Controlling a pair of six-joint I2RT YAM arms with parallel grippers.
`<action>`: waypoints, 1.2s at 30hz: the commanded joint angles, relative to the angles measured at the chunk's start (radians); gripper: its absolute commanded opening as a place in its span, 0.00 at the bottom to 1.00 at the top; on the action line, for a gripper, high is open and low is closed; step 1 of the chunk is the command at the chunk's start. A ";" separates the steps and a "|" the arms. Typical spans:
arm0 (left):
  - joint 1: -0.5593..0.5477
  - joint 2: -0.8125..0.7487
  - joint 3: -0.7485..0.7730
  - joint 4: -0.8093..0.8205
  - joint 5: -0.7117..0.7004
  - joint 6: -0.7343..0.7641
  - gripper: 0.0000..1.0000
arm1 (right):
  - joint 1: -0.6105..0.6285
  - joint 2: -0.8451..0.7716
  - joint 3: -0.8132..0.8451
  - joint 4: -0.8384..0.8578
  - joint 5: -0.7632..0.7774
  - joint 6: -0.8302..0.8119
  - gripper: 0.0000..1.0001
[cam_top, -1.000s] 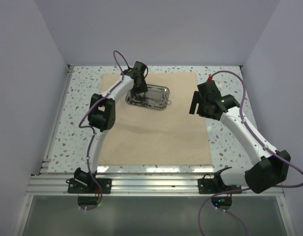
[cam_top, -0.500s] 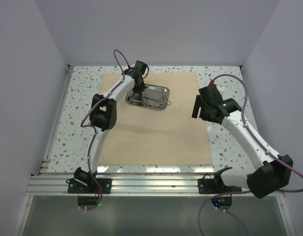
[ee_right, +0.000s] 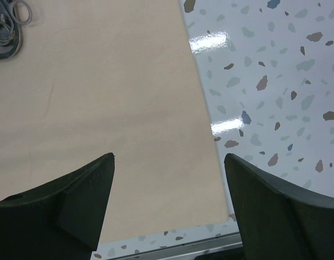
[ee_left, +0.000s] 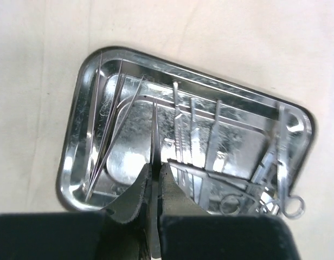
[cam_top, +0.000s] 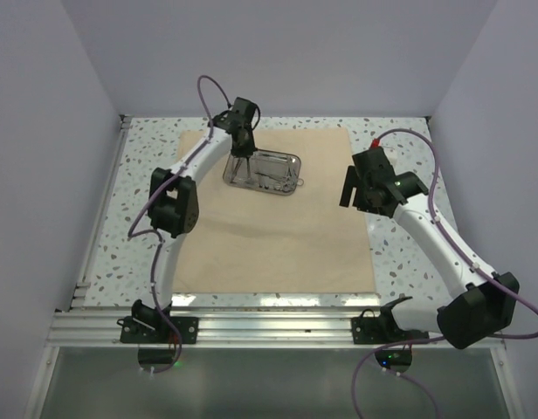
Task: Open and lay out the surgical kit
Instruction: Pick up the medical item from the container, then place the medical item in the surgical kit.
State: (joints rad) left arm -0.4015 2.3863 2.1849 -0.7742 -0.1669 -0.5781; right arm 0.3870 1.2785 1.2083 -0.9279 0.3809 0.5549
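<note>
The beige cloth wrap (cam_top: 278,223) lies spread flat on the table. The shiny steel tray (cam_top: 286,159) sits on its far part, holding several slim silver instruments (ee_left: 191,141). My left gripper (ee_left: 154,168) hangs over the tray's left half, shut on a slim pointed silver instrument (ee_left: 155,127) that sticks out between its fingers. Thin tweezers (ee_left: 104,135) lean along the tray's left wall, and ring-handled scissors or forceps (ee_left: 286,203) lie at its right end. My right gripper (ee_right: 169,162) stands open and holds nothing, above the cloth wrap's (ee_right: 102,97) right edge.
Speckled white tabletop (ee_right: 264,81) shows to the right of the cloth. A metal rail (cam_top: 278,327) runs along the near edge by the arm bases. Grey walls close in the left, right and far sides.
My left gripper has shut on the slim instrument in the tray, and its wrist has risen slightly. The right arm has shifted a little.
</note>
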 commanded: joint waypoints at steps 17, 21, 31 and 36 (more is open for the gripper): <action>-0.013 -0.814 -1.165 0.277 0.098 0.067 0.00 | 0.003 0.074 0.119 0.044 -0.037 0.013 0.84; -0.023 -0.783 -1.251 0.388 0.109 0.044 0.00 | 0.001 0.067 0.094 0.046 -0.050 0.017 0.83; -0.082 -0.827 -1.409 0.255 0.109 -0.043 0.00 | 0.001 0.030 0.042 0.032 -0.040 0.027 0.83; -0.105 -0.918 -1.392 0.095 0.130 -0.055 0.00 | 0.003 0.018 0.016 0.023 -0.016 0.014 0.83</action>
State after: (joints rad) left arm -0.4927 1.5040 0.8001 -0.5098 -0.0780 -0.5987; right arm 0.3870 1.3365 1.2327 -0.9062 0.3466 0.5674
